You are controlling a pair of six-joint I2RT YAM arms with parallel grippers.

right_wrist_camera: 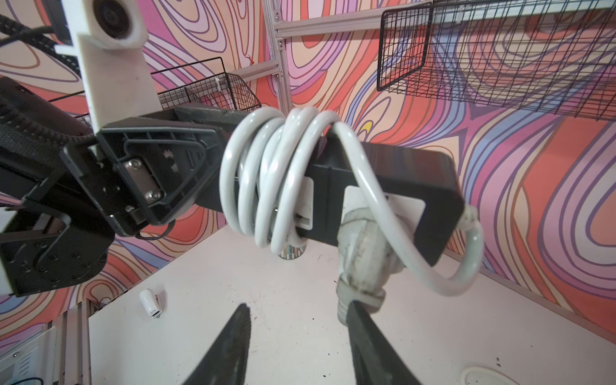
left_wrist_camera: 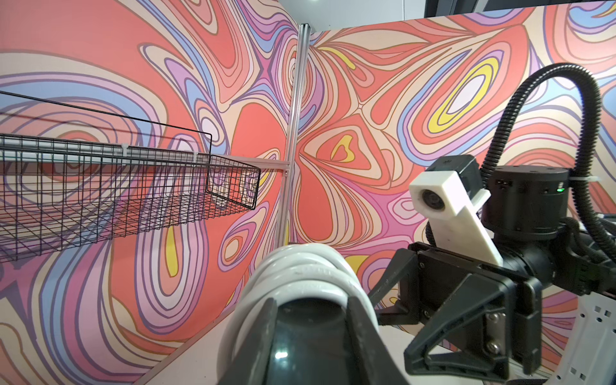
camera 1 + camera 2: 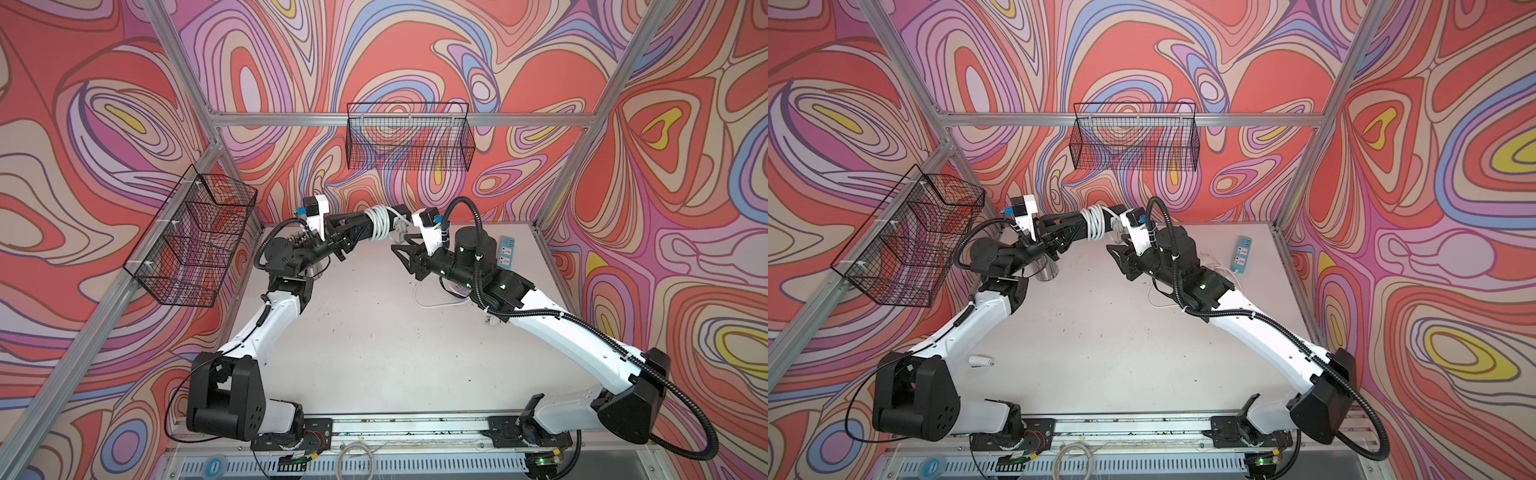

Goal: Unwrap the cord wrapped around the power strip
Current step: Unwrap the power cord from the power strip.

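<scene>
Left gripper (image 2: 311, 336): clamped on one end of the strip (image 1: 416, 173), which is held in the air above the table (image 1: 206, 283).
Cord (image 1: 266, 173): wound in several turns round the strip's middle.
Plug (image 1: 363, 253): hung below the strip.
Right gripper (image 1: 300, 310): jaws parted, nothing held; one fingertip (image 1: 356, 313) is seen just beside the plug.

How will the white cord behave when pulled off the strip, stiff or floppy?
Probably springy, not limp: the cord sits in thick round coils on the strip. The free loop by the plug arches out unsupported, so it may keep its curl. Its glossy jacket might slip in the right gripper.
</scene>
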